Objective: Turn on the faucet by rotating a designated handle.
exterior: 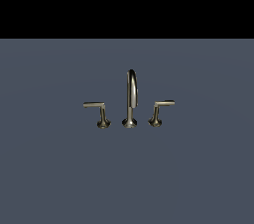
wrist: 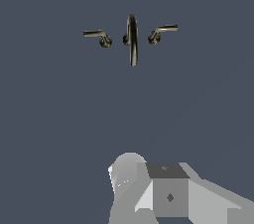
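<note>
- Brass faucet (exterior: pixel 130 100) upright on a plain blue-grey surface (exterior: pixel 54 168), near its middle in the exterior view.
- Tall arched spout (exterior: pixel 131 89) in the centre, on a flared base.
- Handle (exterior: pixel 159 111) on the exterior view's right of the spout, flat bar pointing away from it toward that view's right.
- Mirror-image handle (exterior: pixel 98 113) on the other side, bar pointing toward the exterior view's left.
- All three stems apart from one another, in one row.
- Claw (wrist: pixel 166 193) seen only in the wrist view as a grey body; fingers hidden, so spread or pressed together cannot be told.
- Well apart from the faucet (wrist: pixel 131 37), touching nothing.
</note>
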You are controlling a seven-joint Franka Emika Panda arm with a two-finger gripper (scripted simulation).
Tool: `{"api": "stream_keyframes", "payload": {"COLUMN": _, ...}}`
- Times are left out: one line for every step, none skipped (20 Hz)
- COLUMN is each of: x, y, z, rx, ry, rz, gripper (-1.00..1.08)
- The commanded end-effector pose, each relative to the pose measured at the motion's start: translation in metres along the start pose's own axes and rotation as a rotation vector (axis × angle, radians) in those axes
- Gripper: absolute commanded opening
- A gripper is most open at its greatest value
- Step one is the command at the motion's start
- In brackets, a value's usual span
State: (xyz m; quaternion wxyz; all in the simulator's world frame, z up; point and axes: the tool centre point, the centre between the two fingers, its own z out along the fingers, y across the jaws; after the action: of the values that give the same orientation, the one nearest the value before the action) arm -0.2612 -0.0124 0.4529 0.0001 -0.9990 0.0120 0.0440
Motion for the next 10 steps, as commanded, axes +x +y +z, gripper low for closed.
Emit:
{"api": "stream_keyframes", "payload": {"x": 0.0, "y": 0.0, "z": 0.0, "rx": 0.0, "ry": 0.0, "rz": 0.0, "gripper": -1.0}}
{"api": "stream_keyframes", "payload": {"x": -0.0001, "y": 0.0002, "z": 0.0, "rx": 0.0, "ry": 0.0, "rz": 0.0, "gripper": -1.0}}
{"api": "stream_keyframes", "payload": {"x": 0.0003, "y": 0.0005, "z": 0.0005, "rx": 0.0, "ry": -0.002, "rz": -0.001, "gripper": -1.0}}
{"api": "stream_keyframes", "payload": {"x": 0.0006, "y": 0.0011, "z": 0.0011, "rx": -0.001, "ry": -0.004, "rz": -0.001, "gripper": -1.0}}
{"api": "stream_keyframes", "payload": {"x": 0.001, "y": 0.0019, "z": 0.002, "rx": -0.001, "ry": -0.007, "rz": -0.003, "gripper": -1.0}}
{"api": "stream_keyframes", "payload": {"x": 0.0015, "y": 0.003, "z": 0.0031, "rx": -0.002, "ry": -0.01, "rz": -0.004, "gripper": -1.0}}
{"api": "stream_keyframes", "payload": {"x": 0.0018, "y": 0.004, "z": 0.0041, "rx": -0.004, "ry": -0.014, "rz": -0.007, "gripper": -1.0}}
{"api": "stream_keyframes", "payload": {"x": 0.0018, "y": 0.0049, "z": 0.005, "rx": -0.005, "ry": -0.017, "rz": -0.009, "gripper": -1.0}}
{"api": "stream_keyframes", "payload": {"x": 0.0017, "y": 0.0055, "z": 0.0055, "rx": -0.006, "ry": -0.02, "rz": -0.011, "gripper": -1.0}}
{"api": "stream_keyframes", "payload": {"x": 0.0014, "y": 0.0058, "z": 0.0058, "rx": -0.007, "ry": -0.021, "rz": -0.013, "gripper": -1.0}}
